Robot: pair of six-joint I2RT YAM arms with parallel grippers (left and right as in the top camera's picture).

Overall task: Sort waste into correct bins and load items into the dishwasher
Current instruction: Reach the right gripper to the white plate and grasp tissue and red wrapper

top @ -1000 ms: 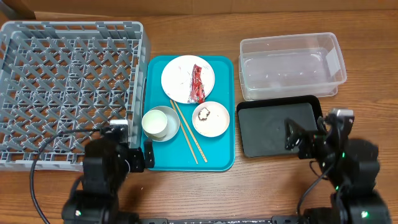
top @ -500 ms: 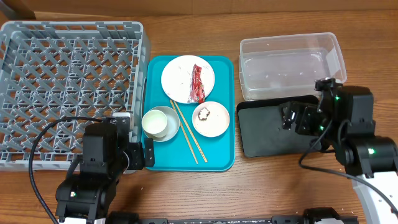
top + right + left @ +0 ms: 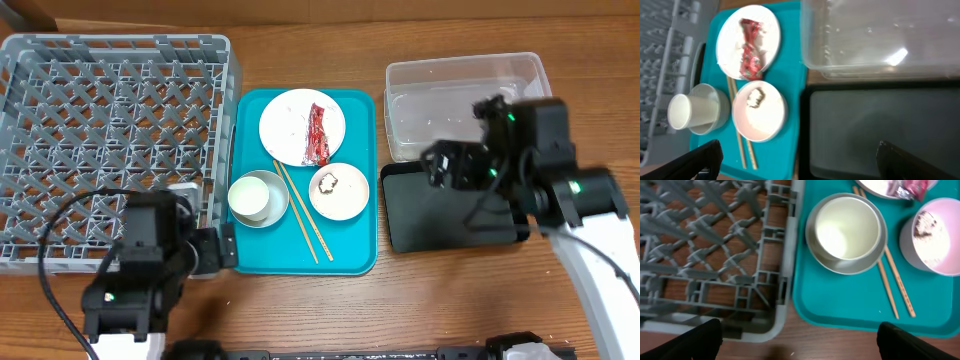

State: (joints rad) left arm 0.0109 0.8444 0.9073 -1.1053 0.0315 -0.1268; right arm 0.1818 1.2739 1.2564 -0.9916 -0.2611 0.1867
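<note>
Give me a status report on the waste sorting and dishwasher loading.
Done: nothing. The dish rack holds no dishes, and no waste shows in the clear tub or black tray. In hand: nothing; the left gripper and right gripper are open, the right above the black tray. Left: red wrapper on the plate, cup, pink bowl with food and chopsticks all sit on the teal tray.

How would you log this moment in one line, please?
left jaws open, near dish rack | right jaws open, above black tray | red wrapper on plate | chopsticks on teal tray

Rack left of serving tray; tub right.
</note>
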